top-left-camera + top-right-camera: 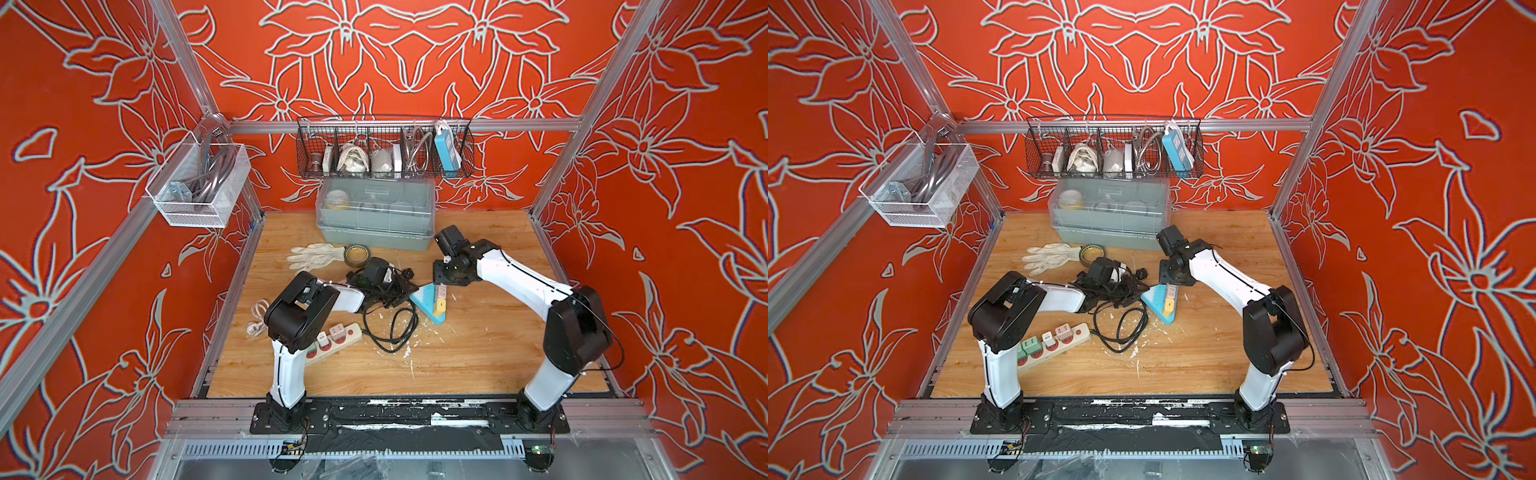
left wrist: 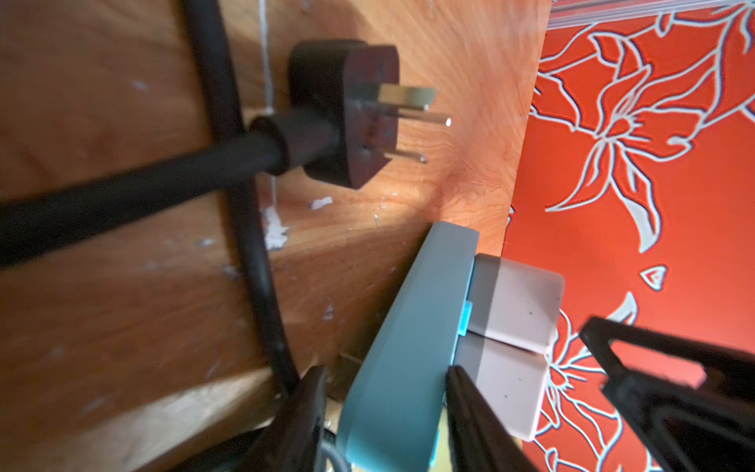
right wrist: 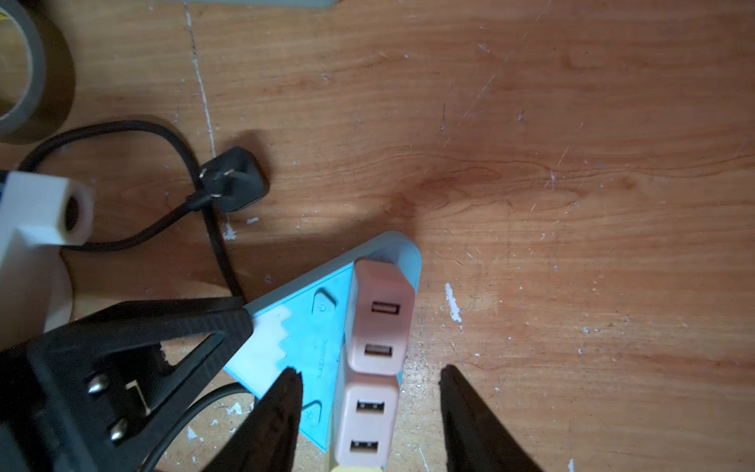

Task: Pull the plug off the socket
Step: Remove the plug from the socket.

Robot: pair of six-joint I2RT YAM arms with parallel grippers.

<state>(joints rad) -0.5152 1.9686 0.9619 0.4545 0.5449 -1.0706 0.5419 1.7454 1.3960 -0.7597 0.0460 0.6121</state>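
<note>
- R gripper [image 3: 369, 367]: jaws apart, straddling the pink USB plug [image 3: 367, 421] w/ gaps both sides. Plug is seated in the blue triangular socket [image 3: 310, 339] on the wood tabletop [image 3: 531, 163].
- L gripper [image 2: 386, 370] straddles the socket's edge. You can't tell if it's clamped; contact is cut off.
- Both top views: jaws hidden.

I watch from a stereo pair high at the front, both top views looking down across the whole wooden table [image 1: 478, 353], while my wrist cameras sit close, the left skimming low sideways, the right looking straight down, sharing the blue socket block [image 2: 400, 367].
</note>
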